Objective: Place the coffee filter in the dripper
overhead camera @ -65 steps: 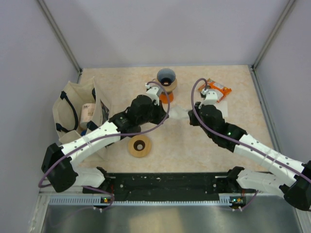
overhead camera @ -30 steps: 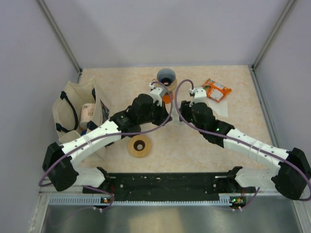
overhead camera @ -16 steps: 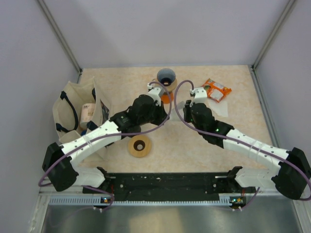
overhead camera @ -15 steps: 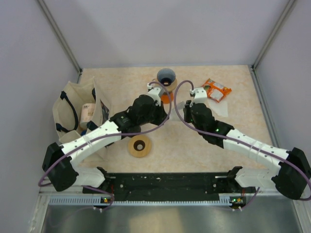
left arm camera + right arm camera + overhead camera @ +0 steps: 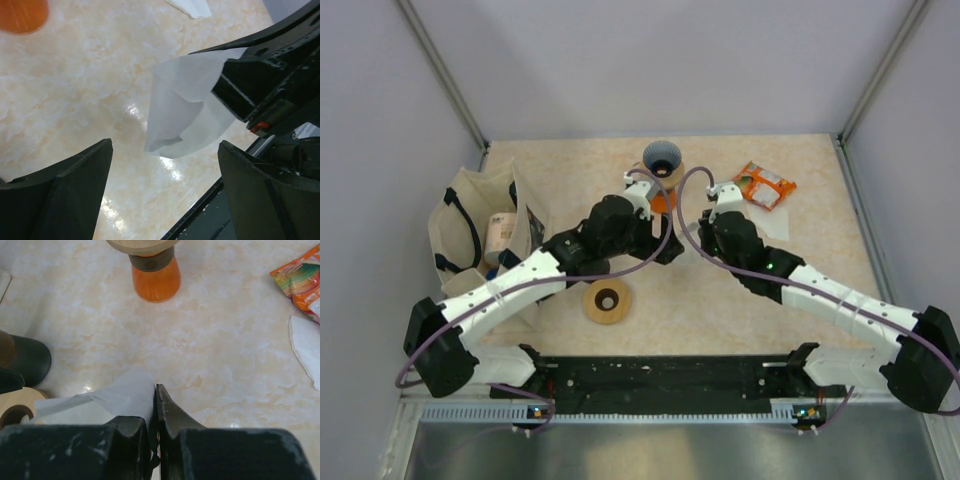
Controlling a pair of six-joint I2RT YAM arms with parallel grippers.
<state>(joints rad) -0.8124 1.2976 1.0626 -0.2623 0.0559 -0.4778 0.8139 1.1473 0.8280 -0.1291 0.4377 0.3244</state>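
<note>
At the left edge of the table [image 5: 560, 170] a canvas bag [image 5: 480, 230] stands well clear of the work. The left arm slants from its base up to the middle. Its left gripper [image 5: 165, 144] has both fingers spread wide and touches nothing, and pale tabletop shows between them. A wooden ring [image 5: 607, 300] lies under that forearm, near the front.

The dripper [image 5: 662, 157] sits on an orange carafe [image 5: 156, 282] just behind the two wrists, with bare table around it. The coffee filter [image 5: 175, 110] hangs in the air, pinched at its upper edge by the right gripper [image 5: 156, 387], whose fingers are pressed together on the paper. From above, the filter is mostly hidden between the wrists.

The right arm stretches in from the right corner. A snack packet [image 5: 765, 185] and what may be another white filter [image 5: 305, 347] lie beyond it, cut off in the wrist view.
</note>
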